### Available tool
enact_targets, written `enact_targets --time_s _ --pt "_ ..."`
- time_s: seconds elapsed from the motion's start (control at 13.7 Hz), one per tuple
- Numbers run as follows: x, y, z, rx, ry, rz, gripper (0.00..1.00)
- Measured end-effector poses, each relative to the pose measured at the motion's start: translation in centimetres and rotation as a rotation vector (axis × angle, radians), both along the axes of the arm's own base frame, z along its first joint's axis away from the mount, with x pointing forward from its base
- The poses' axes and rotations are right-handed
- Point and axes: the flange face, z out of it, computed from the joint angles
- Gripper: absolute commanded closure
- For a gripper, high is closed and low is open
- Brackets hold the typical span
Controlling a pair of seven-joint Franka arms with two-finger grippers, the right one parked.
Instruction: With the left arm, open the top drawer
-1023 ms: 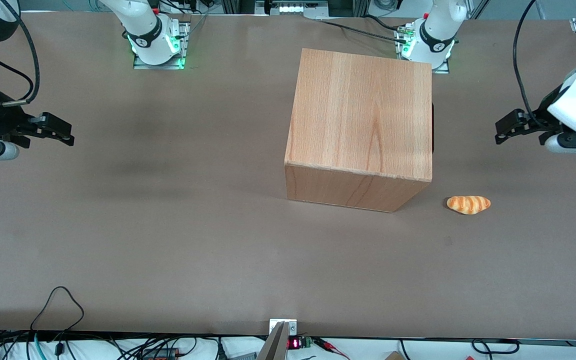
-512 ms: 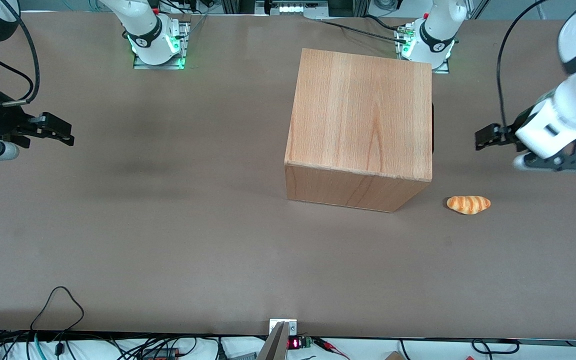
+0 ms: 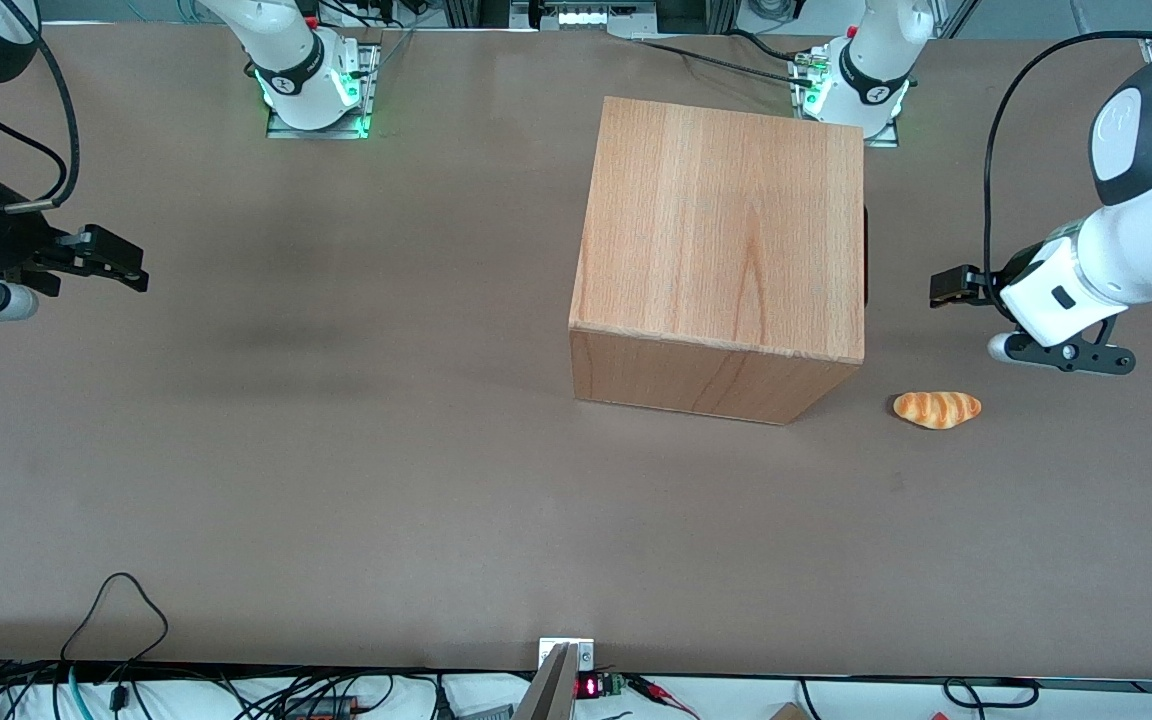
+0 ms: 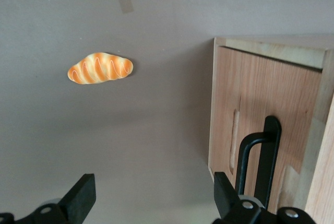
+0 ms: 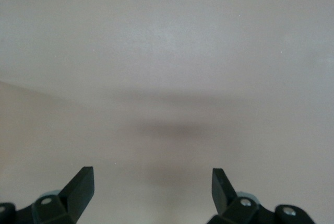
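Hand (image 4: 151, 198) open (empty), near top drawer (image 4: 250, 109) front.

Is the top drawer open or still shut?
Shut. In the left wrist view the top drawer front sits flush in the cabinet. The open gripper hangs short of the black handle, touching nothing.

The front view looks steeply down from high above the bench's (image 3: 336, 480) near edge, taking in its whole width. The left wrist view faces past the open end effector (image 4: 151, 203), close to the cabinet (image 4: 266, 130) and bread roll (image 4: 100, 68), both shared with the front view. The right wrist view sees bare bench close up.
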Motion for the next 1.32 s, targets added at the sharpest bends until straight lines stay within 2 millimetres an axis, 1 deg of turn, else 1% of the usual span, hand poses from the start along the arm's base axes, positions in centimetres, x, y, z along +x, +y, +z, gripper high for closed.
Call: enact_targets --time_s 0.37,0.66,0.95,1.1,1.32 --pt "-0.5 -0.7 -2.2 -0.070 0.108 -0.014 0.00" --pt "-0.5 -1.1 -3.2 -0.119 0.136 -0.078 0.00" --pt "-0.5 -1.6 -4.6 -0.145 0.174 -0.097 0.00" --pt "-0.5 -2.0 -5.6 -0.172 0.196 -0.094 0.00" --pt "-0.5 -2.1 -7.3 -0.177 0.231 -0.092 0.00"
